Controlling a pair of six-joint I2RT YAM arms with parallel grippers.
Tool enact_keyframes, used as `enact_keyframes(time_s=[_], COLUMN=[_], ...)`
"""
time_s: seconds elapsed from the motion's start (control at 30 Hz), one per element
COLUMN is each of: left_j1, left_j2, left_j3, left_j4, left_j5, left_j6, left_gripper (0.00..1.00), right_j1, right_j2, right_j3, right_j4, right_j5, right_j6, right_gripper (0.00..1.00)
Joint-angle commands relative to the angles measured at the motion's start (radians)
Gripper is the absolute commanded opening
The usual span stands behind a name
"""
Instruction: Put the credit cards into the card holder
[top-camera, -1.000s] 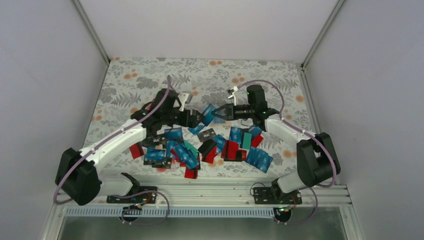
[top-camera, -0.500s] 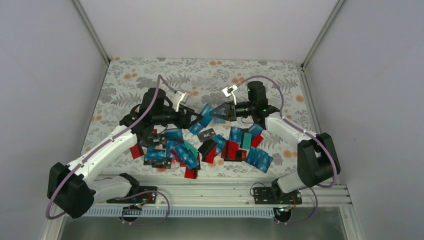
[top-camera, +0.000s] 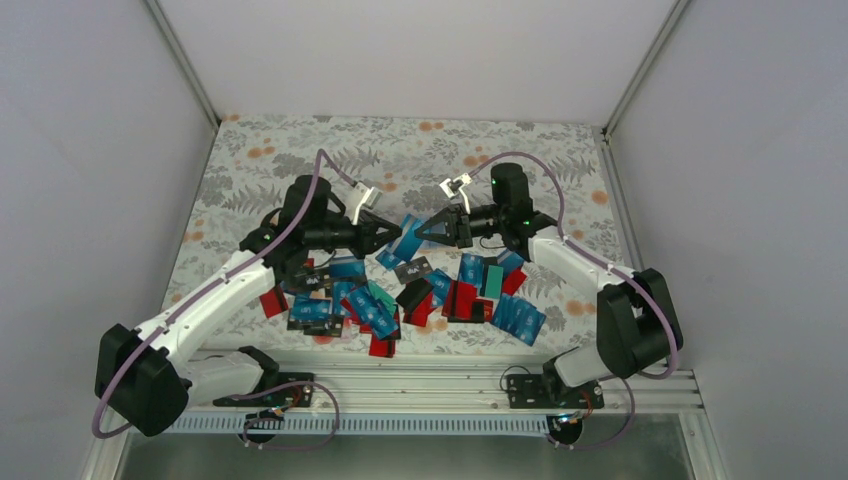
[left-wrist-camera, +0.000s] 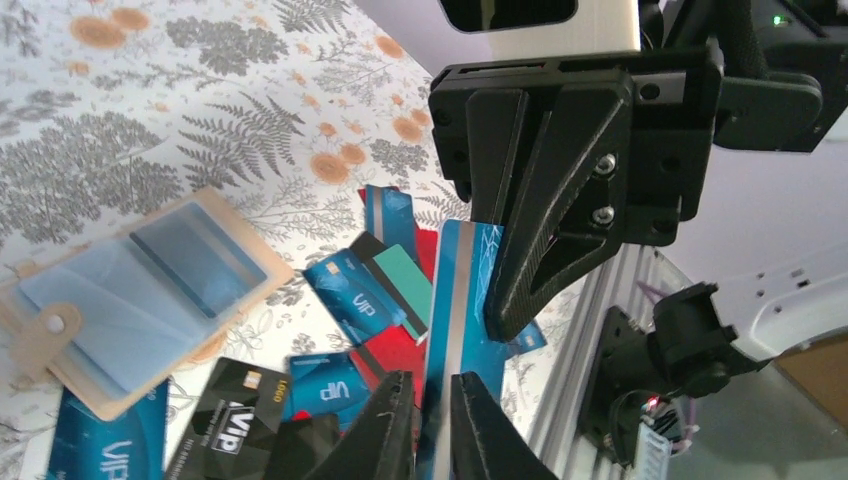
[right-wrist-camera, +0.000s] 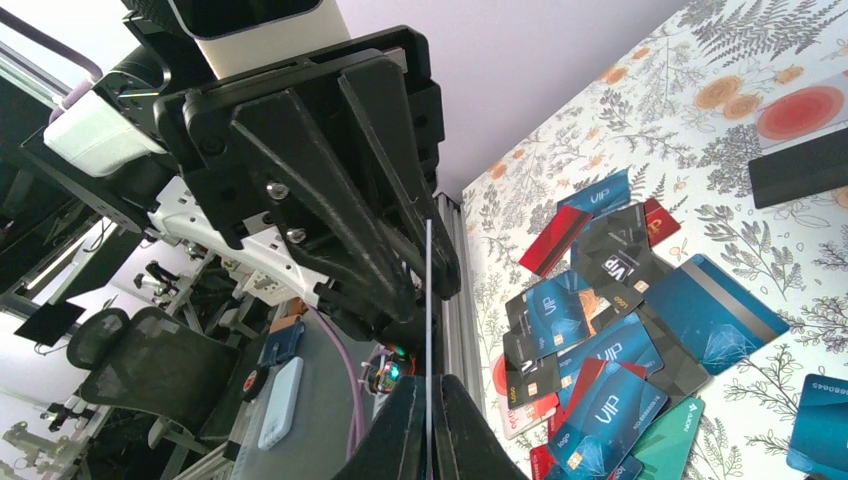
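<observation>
Above the flowered worktop (top-camera: 280, 160), in the overhead view, the left pincer (top-camera: 385, 232) and right pincer (top-camera: 425, 230) are facing tip to tip, the right pinching one blue card (top-camera: 408, 238) in the air, the left closing on it. The other credit cards (top-camera: 350, 268) are lying scattered beneath, towards the arm bases.

In the left wrist view, the left pincer (left-wrist-camera: 432, 385) is closing on the blue card's (left-wrist-camera: 465, 270) lower end while the right pincer (left-wrist-camera: 497, 305) is clamping its upper part. The card holder (left-wrist-camera: 50, 335) is lying open on the worktop, apart from both.

In the right wrist view, the card (right-wrist-camera: 428, 300) is showing edge-on between the right fingers (right-wrist-camera: 400, 430).

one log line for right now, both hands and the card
left hand: closing on card | right hand: shut on card | card: mid-air between hands | holder: flat on table, untouched
</observation>
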Motion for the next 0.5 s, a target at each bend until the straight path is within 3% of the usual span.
enact_keyframes(time_s=[0.0, 0.13, 0.37, 0.47], left_j1=[0.004, 0.003, 0.003, 0.003], left_j2=[-0.003, 0.008, 0.011, 0.011], left_j3=[-0.023, -0.038, -0.057, -0.061], left_j4=[0.058, 0.082, 0.121, 0.128], left_j5=[0.026, 0.041, 0.074, 0.077], left_j6=[-0.001, -0.016, -0.035, -0.038], left_gripper=[0.08, 0.08, 0.21, 0.18], right_j1=[0.015, 0.016, 0.018, 0.018], right_j2=[-0.019, -0.029, -0.039, -0.038], right_j3=[0.023, 0.027, 0.031, 0.034], right_j4=[0.009, 0.008, -0.003, -0.006], right_j5=[-0.023, -0.030, -0.034, -0.032], right_j6=[-0.025, -0.025, -0.030, -0.030], right_gripper=[0.04, 0.04, 0.04, 0.04])
